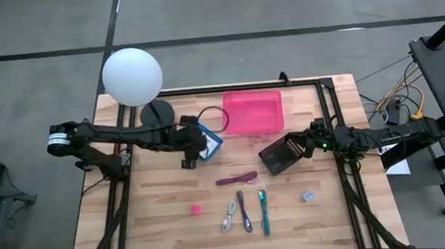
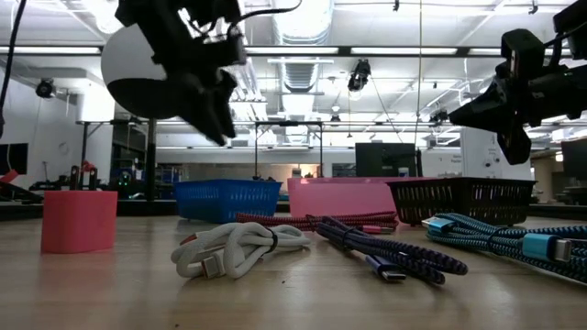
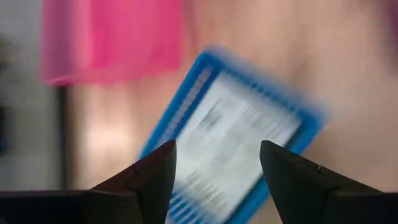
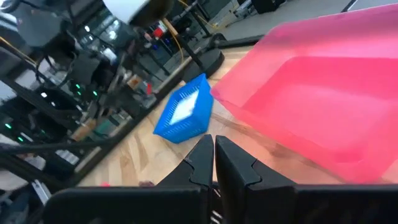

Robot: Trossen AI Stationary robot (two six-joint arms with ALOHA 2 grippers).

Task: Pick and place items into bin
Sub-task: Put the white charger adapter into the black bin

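Wooden planks make up the surface [image 1: 159, 225], seen from above with the left gripper [image 1: 189, 157] hanging over a small blue basket [image 1: 210, 141] beside the pink bin [image 1: 252, 111], its fingers spread and holding nothing. On the other side the right gripper [image 1: 313, 137] sits just beside a dark basket [image 1: 279, 156], its fingers pressed together with nothing between them. Nearer the front edge lie the items: a maroon cable [image 1: 236, 178], a white cable [image 1: 230, 217], a purple cable [image 1: 244, 211], a teal cable [image 1: 264, 212], a small pink piece [image 1: 196, 208] and a tiny grey piece [image 1: 308, 196], all on the surface outside the bin. A white globe lamp [image 1: 132, 76] stands at the back left corner. From table height, the white cable [image 2: 240, 250] lies coiled in front, the purple cable [image 2: 385, 249] and teal cable [image 2: 514, 236] to its right, the pink piece [image 2: 79, 221] at the left, and the blue basket [image 2: 227, 200], pink bin [image 2: 339, 195] and dark basket [image 2: 461, 200] in a row behind. The left wrist camera shows both dark fingers [image 3: 149, 180] wide apart above the blue basket [image 3: 236, 130], with the pink bin [image 3: 112, 37] beyond. The right wrist camera shows its fingers [image 4: 202, 165] closed together, facing the pink bin [image 4: 317, 93] and the blue basket [image 4: 183, 112].
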